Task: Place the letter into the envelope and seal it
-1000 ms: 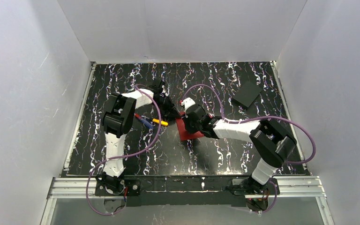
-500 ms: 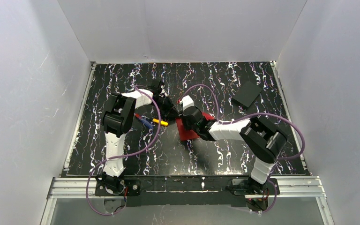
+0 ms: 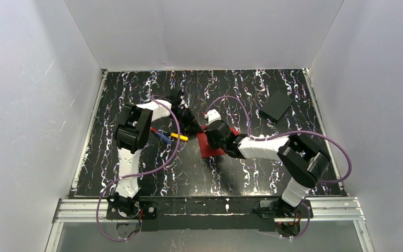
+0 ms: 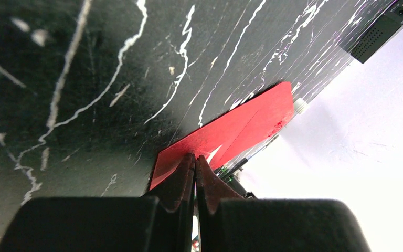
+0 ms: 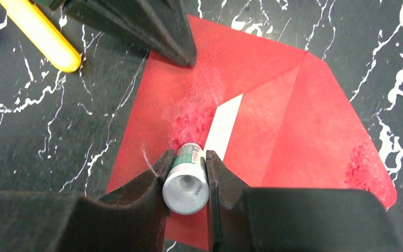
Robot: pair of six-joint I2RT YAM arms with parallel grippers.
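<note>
gluing the envelope point(image 5: 273, 121)
clamping glue stick point(image 5: 185, 181) in right gripper point(image 5: 186, 168), pinning it with closed left gripper point(image 4: 194, 163); next, folding flap point(image 5: 336, 136) down squarely.

This was a robotics lab test cell. Plain white panels point(image 3: 204, 31) boxed the workspace in on three sides, standing well beyond and out to either side of the left gripper point(image 4: 194, 160) and the right gripper point(image 5: 187, 156). Beneath both lay a black tabletop point(image 3: 241, 89) printed with white marble veining. Far behind the grippers, at the arm bases, ran a bare aluminium rail point(image 3: 78, 210) with both arms bolted on, and purple cables point(image 3: 225, 96) looped loose from there to the wrists. Stationery served as props: pens point(image 3: 179, 136) just left of the left gripper, a glue stick point(image 5: 186, 181) pinched in the right one, and a black square sheet point(image 3: 276, 105) well off to its right.
</note>
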